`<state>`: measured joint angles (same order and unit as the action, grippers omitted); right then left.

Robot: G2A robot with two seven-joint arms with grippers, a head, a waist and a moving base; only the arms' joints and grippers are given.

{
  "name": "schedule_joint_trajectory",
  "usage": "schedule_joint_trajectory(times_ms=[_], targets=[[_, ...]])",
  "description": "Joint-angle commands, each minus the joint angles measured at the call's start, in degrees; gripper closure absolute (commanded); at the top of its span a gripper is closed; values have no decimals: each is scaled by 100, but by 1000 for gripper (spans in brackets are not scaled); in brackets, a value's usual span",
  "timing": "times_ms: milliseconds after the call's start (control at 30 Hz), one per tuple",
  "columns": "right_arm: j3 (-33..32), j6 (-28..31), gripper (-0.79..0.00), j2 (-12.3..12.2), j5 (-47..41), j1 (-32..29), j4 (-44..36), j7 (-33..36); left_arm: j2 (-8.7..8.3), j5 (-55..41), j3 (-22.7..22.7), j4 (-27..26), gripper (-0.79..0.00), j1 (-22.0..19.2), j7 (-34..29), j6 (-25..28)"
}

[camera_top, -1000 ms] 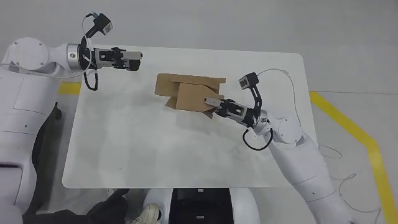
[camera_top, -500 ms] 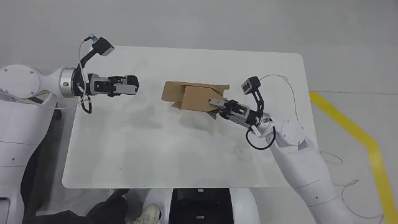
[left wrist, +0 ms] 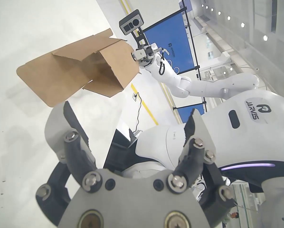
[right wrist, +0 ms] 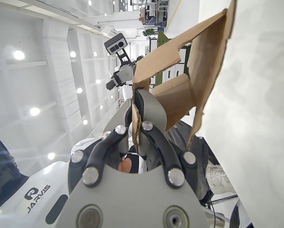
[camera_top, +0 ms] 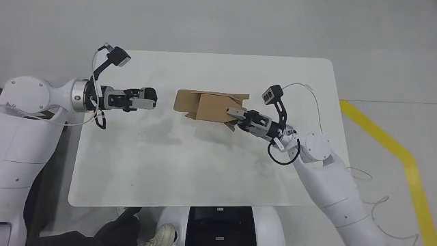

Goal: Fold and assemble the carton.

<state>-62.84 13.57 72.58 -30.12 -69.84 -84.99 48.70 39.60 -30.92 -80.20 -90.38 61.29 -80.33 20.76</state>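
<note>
The right fingers (right wrist: pixel 153 110) clamp one edge of the half-open carton (camera_top: pixel 208 106) above the counter (camera_top: pixel 205 178). The left fingers (left wrist: pixel 70 122) hang spread, apart from its far end. It looks light and bendy, best gripped near creases.

Left claw (camera_top: pixel 153 98): moving from beyond the far left corner of the carton (camera_top: pixel 208 106) to a spot level with the carton's left end, pointing at it, coming nearer but not touching.

Carton: turning slightly in the grip of the right claw (camera_top: pixel 231 113), its left flap drawing in toward the body, its outline becoming more compact than a second ago.
</note>
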Motion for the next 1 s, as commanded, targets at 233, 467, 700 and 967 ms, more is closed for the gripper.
schedule_joint_trajectory(times_ms=[233,467,700,967], targets=[[130,28,0,46,-204,-35,-8,-188,54,-563,269,131,-785,-230,-295,-878],[361,560,0,152,-564,46,278,-280,253,-730,1192,763,-785,-1251,-767,-1619],[477,1196,0,238,-717,67,499,-419,464,-1309,2152,1367,-785,-1980,-767,-1914],[721,1247,0,324,-833,157,712,-269,585,-1225,2530,1942,-785,-2404,-755,-1434]])
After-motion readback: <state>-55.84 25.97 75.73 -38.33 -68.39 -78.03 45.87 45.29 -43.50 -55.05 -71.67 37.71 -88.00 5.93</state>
